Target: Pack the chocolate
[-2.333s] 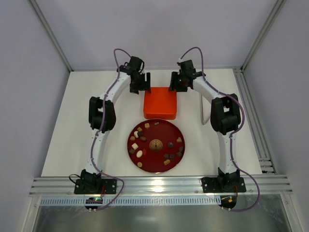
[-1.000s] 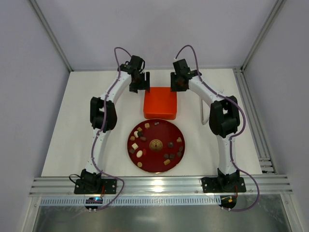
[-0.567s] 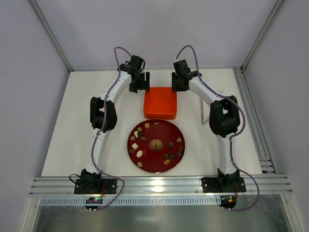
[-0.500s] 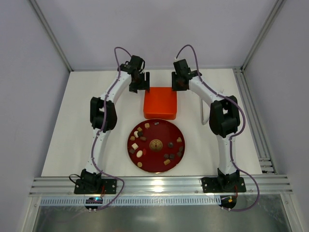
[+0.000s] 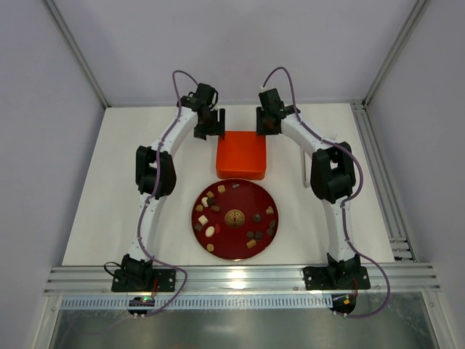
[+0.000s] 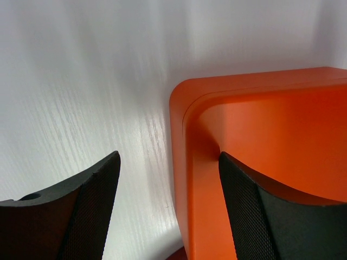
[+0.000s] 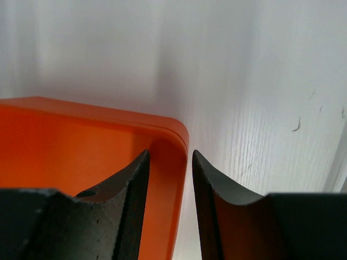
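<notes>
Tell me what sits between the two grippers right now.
The orange tray: its far wall spans the stretch between the left gripper and the right gripper, each straddling a far corner. The top view shows it best.

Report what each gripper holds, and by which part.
Right gripper: nothing yet; its part-open fingers straddle the orange box's right wall, near the far corner. Left gripper: nothing; open fingers straddle the far-left corner wall.

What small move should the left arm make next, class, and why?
Probably shut the jaws of the left gripper on the wall of the orange tray: they stand wide astride its far left corner, one inside, one outside, while those of the right gripper sit close about the far right wall.
</notes>
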Robot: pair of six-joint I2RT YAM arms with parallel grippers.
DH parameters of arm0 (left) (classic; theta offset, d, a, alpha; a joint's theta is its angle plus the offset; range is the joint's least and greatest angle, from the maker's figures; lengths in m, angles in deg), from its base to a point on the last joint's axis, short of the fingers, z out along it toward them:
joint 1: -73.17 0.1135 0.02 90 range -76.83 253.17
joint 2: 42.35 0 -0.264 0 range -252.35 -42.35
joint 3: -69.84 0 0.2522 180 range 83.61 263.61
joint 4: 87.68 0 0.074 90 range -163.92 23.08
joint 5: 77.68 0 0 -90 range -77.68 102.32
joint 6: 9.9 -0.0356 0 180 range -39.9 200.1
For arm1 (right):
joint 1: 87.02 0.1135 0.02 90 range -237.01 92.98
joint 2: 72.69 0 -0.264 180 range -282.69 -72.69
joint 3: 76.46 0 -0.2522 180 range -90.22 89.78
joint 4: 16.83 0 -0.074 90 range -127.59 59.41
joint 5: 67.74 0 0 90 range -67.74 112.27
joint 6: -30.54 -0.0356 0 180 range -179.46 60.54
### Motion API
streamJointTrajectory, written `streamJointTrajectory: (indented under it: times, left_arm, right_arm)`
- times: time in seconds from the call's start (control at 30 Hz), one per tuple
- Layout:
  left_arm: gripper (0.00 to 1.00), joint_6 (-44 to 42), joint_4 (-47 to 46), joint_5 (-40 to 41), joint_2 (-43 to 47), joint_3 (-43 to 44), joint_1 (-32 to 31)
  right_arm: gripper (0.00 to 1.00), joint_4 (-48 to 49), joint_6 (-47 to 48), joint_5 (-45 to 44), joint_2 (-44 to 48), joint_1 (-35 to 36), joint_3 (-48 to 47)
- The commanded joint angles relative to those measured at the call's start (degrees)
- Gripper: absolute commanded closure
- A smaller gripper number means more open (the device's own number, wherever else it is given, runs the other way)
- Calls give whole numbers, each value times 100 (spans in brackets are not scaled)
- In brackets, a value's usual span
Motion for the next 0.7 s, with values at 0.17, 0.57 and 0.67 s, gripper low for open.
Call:
streamJointTrajectory:
  times: [0.17,0.57,0.67]
  left_arm:
    - [28,-98,191,135,-74,203,19]
    - [28,-71,182,144,-82,203,27]
    - [28,-80,182,161,-74,203,27]
  right_arm:
    - [61,-184,-77,34,-140,-16,-98]
    - [61,448,82,-132,748,11,-90]
    - [60,554,99,-256,985,20,-1]
